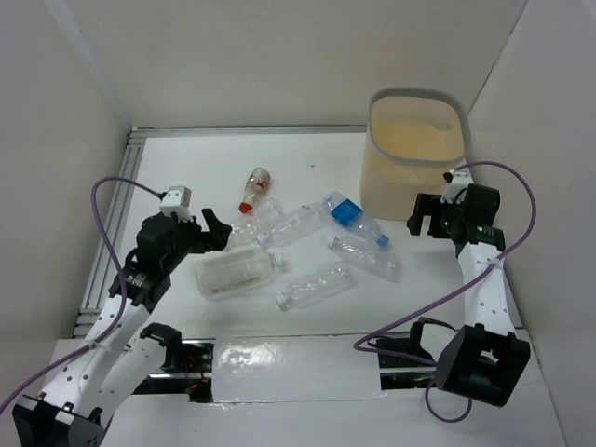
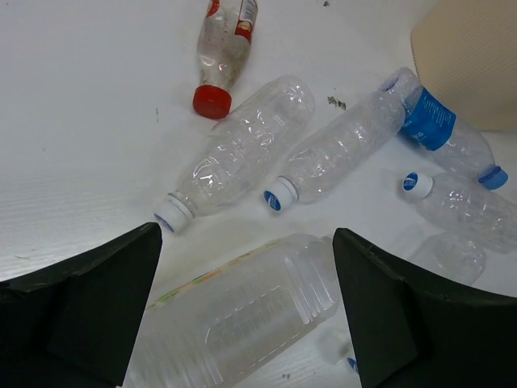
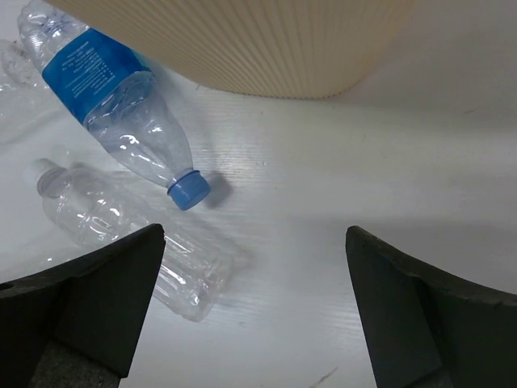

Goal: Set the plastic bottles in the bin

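Beige perforated bin [image 1: 416, 177] upright at the far right of the white table [image 1: 186, 168]. All plastic bottles out on the table, none in the bin, lying on their sides in a loose cluster left of it and nearer the arms.

Small red-capped bottle [image 1: 256, 189] farthest back, cap toward the near side. Just near of it, two clear bottles side by side on a slant: white-capped bottle [image 1: 259, 222] on the left, second plain bottle [image 1: 296, 224] to its right. Blue-labelled bottle [image 1: 352, 217] closest to the bin, base just beside the bin wall, blue cap pointing near-right. Third plain bottle [image 1: 365, 258] just near of that one. Wide squarish bottle [image 1: 237, 271] left of centre, neck to the right. Nearest plain bottle [image 1: 315, 286] closest to the arm bases.

Left gripper [image 1: 216, 231] poised at the left edge of the cluster, fingers [image 2: 105, 299] spread wide apart, clamping nothing. In the left wrist view, wide squarish bottle framed below and between the two fingers; the gripper is not touching it.

Right gripper [image 1: 426, 226] just near of the bin wall, fingers [image 3: 89, 299] likewise wide apart, holding nothing. Bare table between them in the right wrist view, with the blue-labelled bottle and the third plain bottle off to the left.
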### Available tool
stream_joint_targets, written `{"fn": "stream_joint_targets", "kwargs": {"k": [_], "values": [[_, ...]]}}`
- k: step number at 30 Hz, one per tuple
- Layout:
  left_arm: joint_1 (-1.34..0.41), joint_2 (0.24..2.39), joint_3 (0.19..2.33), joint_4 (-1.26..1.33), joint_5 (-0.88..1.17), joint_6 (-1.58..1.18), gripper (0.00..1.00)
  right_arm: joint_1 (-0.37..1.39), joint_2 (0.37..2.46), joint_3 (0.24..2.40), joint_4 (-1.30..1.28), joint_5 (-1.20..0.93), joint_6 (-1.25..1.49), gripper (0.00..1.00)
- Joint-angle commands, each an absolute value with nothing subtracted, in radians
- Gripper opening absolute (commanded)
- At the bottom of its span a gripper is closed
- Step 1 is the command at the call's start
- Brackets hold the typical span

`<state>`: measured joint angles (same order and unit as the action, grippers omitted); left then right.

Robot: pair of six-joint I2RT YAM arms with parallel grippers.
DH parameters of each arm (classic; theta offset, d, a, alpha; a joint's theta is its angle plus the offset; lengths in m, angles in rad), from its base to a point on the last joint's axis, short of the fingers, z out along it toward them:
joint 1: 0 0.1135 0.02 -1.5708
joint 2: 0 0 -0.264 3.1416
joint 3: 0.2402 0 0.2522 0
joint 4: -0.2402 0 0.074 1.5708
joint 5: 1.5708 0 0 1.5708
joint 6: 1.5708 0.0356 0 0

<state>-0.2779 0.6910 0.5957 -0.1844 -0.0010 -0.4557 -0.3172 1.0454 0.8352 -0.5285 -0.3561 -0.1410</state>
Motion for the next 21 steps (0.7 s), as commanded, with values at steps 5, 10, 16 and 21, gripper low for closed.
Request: {"fn": "stream_joint_targets", "kwargs": {"k": [5,10,16,21], "values": [[-0.276,0.813,0.727,-0.170,0.086,-0.416,1.00,-0.324,1.003,0.850,-0.603,-0.575,-0.317,1.00],[-0.276,0.870,0.782,-0.179,0.109,-0.405,1.00,-0.324,0.994,0.859,-0.615,-0.566,-0.345,1.00],[-0.276,0.952,0.842,-0.130,0.141,-0.393,0.99,-0.324,1.003,0.859,-0.627,-0.539,-0.357,1.00],[-0.276,1.098,0.934,-0.152,0.141,-0.338,0.65,-0.324,1.046,0.882,-0.643,-0.500,-0.359,1.00]]}}
